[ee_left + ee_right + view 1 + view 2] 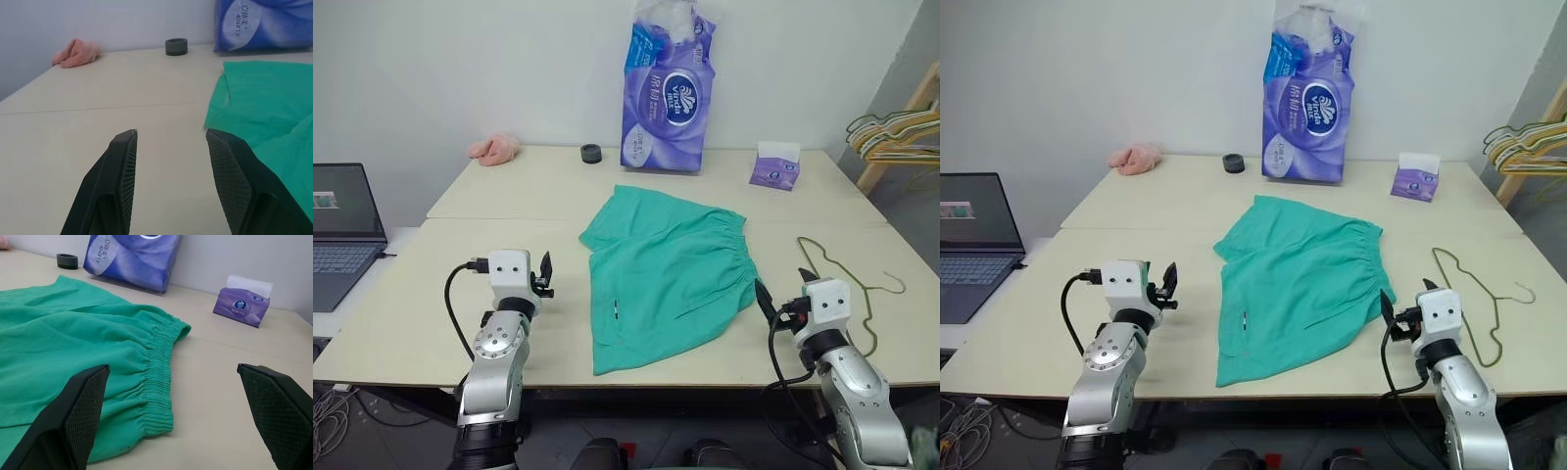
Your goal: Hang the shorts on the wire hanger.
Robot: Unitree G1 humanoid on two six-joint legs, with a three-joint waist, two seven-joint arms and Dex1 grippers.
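- The right end effector [171, 396] had its two black fingers [73, 416] spread really wide, with nothing between them. It hovered low over the near edge of the worktop [411, 294], pointing forward, just beside the waistband corner of the shorts [666, 269] but not touching the cloth as far as I could see.
- The left end effector [171, 147] was partway open, a noticeably narrower gap than the right one, and also empty. It sat over bare worktop just off the left edge of the shorts, and one of its fingers [234, 181] overlapped the green cloth in the wrist view, though I couldn't tell if it was actually touching.
- The shorts were teal-green and lay flat in the middle of the worktop, turned at an angle, with the gathered elastic waistband facing the right arm and the leg openings toward the left. A small white tag showed near the lower left part. A few soft folds, otherwise spread out.
- The wire hanger [847, 279] lay flat on the worktop to the right of the shorts, near the right end effector, with its hook curling toward the right edge. It was apart from the shorts.
- At the back: a purple pack of tissue rolls [668, 93], a small purple tissue box [775, 166], a black ring-shaped thing [591, 153] and a pink cloth lump [494, 149].
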